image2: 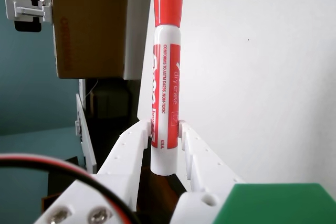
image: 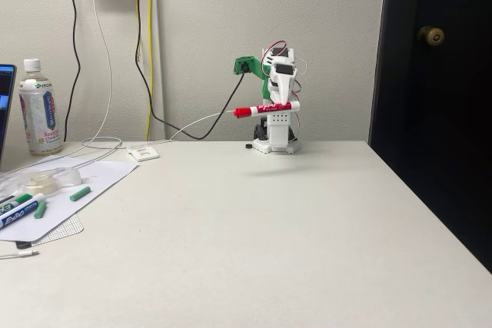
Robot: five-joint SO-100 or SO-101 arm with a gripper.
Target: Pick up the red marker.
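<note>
Red marker (image: pixel 266 107): hanging level above the far side of the table (image: pixel 254 236), cap pointing to 9 o'clock in the fixed view.
Gripper (image2: pixel 167 129): fingers (image2: pixel 131 145) pressing the red marker's barrel near its white end, cap pointing to 12 o'clock in the wrist view.
Green markers (image: pixel 19 210): lying on paper at 9 o'clock.
Bottle (image: pixel 38 107): standing at 10 o'clock.

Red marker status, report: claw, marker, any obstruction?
Claw shut on red marker. Marker lifted off table, roughly level, cap pointing left in fixed view. Nothing obstructing.
</note>
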